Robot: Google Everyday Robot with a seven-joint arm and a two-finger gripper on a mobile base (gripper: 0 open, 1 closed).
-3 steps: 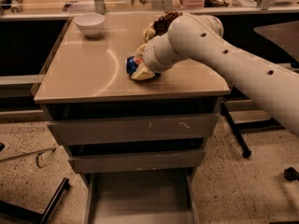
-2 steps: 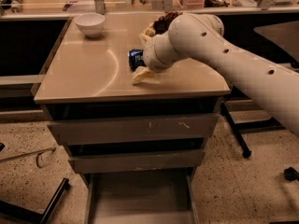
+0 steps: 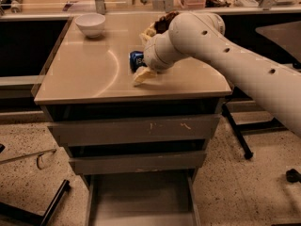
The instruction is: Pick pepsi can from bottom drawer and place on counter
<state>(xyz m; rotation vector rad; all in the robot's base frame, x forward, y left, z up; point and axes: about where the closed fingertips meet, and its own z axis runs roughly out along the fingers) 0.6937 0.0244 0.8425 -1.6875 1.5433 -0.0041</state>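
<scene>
The pepsi can (image 3: 136,60), blue with white lettering, lies on the counter (image 3: 80,81) near its middle. My gripper (image 3: 139,56) is over the counter right around the can, at the end of the white arm that reaches in from the right. Its fingers stand apart, one cream finger (image 3: 142,76) in front of the can and the other behind it, so the gripper looks open. The wrist hides the can's right end. The bottom drawer (image 3: 141,197) is pulled out at the bottom of the view, and its grey floor shows nothing in it.
A white bowl (image 3: 90,23) stands at the counter's back left. A brown snack bag (image 3: 163,21) lies behind the gripper, partly hidden by the arm. The two upper drawers (image 3: 136,131) are shut. Black chair legs (image 3: 237,133) stand on the speckled floor to the right.
The front finger has moved away from the can, and more of the can now shows. The can sits a little farther back on the counter. The arm has barely moved.
</scene>
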